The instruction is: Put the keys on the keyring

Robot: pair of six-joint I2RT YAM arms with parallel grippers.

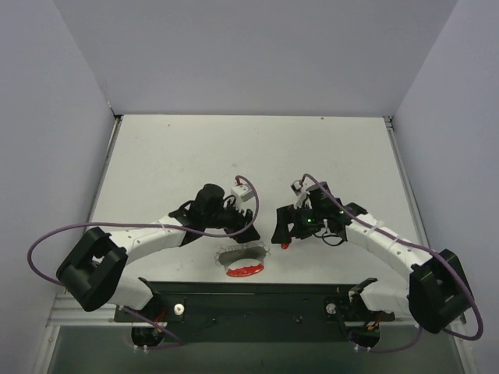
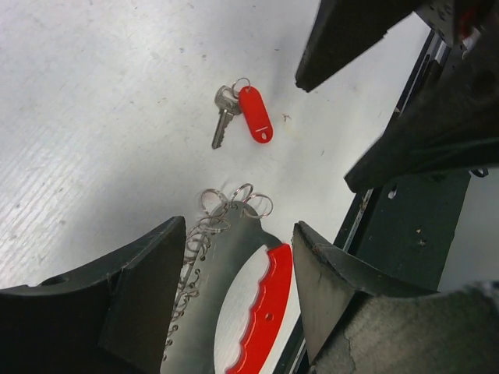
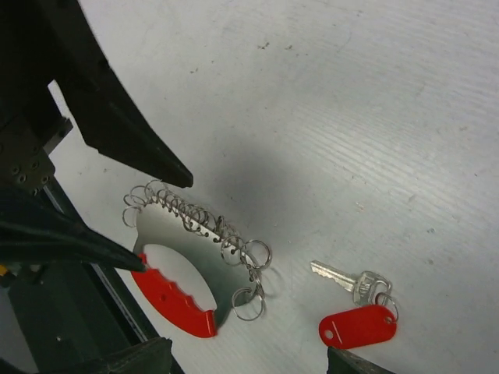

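The keyring (image 1: 243,269) lies flat near the table's front edge. It is a grey plate with a red grip arc (image 2: 265,308) and several small wire rings (image 3: 195,218) along its edge. The key (image 3: 347,279) has a silver shaft and a red plastic tag (image 3: 357,326). It lies loose on the table just right of the keyring, and also shows in the top view (image 1: 285,244) and the left wrist view (image 2: 224,117). My left gripper (image 2: 240,234) is open and hovers just behind the keyring (image 2: 226,265). My right gripper (image 3: 245,366) is open and empty, hovering above the key.
The black base rail (image 1: 257,300) runs along the table's near edge, right in front of the keyring. Grey walls close in the table (image 1: 257,156) on three sides. Purple cables (image 1: 47,241) loop beside both arms. The two grippers are close together.
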